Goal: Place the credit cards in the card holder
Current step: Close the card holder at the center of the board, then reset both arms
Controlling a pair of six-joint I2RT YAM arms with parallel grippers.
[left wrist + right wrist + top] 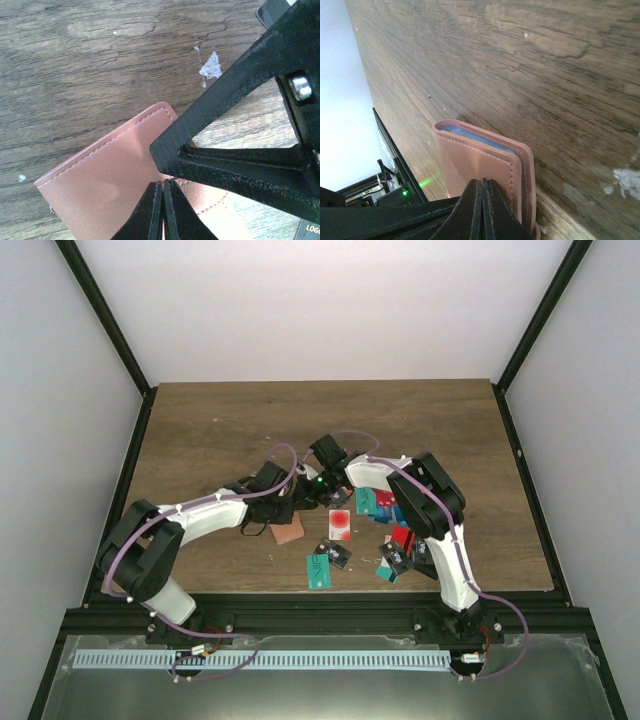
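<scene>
At mid-table, card holder [110,175] right at both tips, left pincer [163,186] closed tight, right pincer [483,184] likewise.

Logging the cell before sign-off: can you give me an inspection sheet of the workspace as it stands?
Surface: wood-grain table, white flecks of wear.
Job's things: salmon card holder lying folded; credit cards loose on the table to its right.
Clutter: nothing seen.
Grippers: left gripper and right gripper both have their fingers shut, tips at the card holder; grip unclear.
Cables: purple cables run along both arms.
Surroundings: white walls, black frame posts.
</scene>
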